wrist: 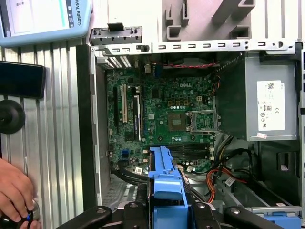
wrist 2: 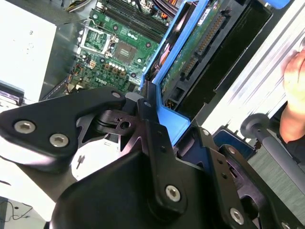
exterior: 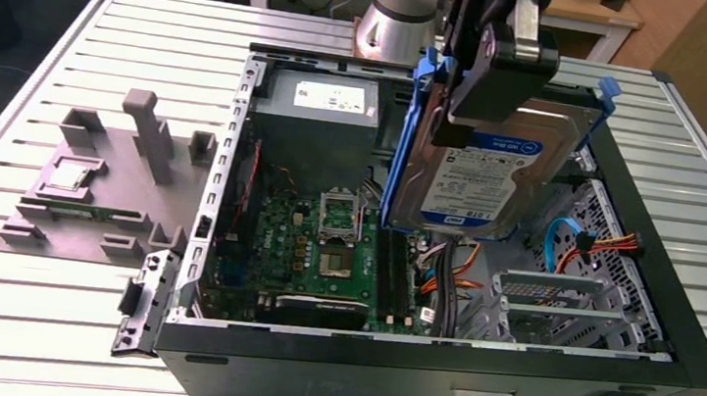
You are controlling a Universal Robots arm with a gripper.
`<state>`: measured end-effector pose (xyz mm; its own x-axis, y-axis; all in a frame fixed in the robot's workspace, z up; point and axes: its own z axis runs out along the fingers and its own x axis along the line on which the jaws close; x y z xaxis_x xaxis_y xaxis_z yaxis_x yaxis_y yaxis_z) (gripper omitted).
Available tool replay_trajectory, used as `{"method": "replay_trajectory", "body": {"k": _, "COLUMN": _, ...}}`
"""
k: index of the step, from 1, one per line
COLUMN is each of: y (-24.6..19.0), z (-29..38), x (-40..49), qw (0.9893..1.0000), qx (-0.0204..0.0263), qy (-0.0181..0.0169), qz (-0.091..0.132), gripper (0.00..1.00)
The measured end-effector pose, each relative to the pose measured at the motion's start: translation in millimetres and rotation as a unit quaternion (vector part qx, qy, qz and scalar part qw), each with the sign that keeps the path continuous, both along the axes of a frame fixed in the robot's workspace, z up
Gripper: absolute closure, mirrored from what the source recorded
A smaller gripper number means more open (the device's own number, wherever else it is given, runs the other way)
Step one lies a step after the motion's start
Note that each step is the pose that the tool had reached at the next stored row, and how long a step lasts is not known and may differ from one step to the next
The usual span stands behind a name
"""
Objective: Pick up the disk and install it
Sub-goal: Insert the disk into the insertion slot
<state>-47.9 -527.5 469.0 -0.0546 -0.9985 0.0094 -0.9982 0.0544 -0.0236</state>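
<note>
The disk [exterior: 480, 187], a silver hard drive with a white-and-blue label and a blue rail frame [exterior: 399, 163], hangs tilted on edge over the open computer case [exterior: 441, 370], above its right half in the exterior view. My gripper [exterior: 468, 112] is shut on its upper end from above. In the second wrist view the fingers [wrist 2: 148, 117] clamp the blue rail [wrist 2: 174, 121], and the case's green motherboard shows beyond. The first wrist view looks down past the blue rail [wrist: 164, 179] into the case.
Inside the case lie the motherboard [exterior: 309, 243], the grey power supply [exterior: 317, 105], a metal drive cage [exterior: 554, 298] and loose cables [exterior: 572, 246]. A grey fixture [exterior: 99, 181] stands at the exterior view's left. A person's hand [wrist: 14, 193] rests on a knob beside the case.
</note>
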Motion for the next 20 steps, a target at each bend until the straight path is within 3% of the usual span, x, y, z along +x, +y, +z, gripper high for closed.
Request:
{"method": "replay_trajectory", "body": {"k": 7, "y": -2.8, "z": -0.5, "x": 1.6, "qw": 1.0000, "qx": -0.0035, "qy": 0.0000, "qz": 0.000, "gripper": 0.63}}
{"method": "replay_trajectory", "body": {"k": 20, "y": -4.0, "z": -1.6, "x": 21.2, "qw": 1.0000, "qx": -0.0037, "qy": 0.0000, "qz": 0.000, "gripper": 0.63}}
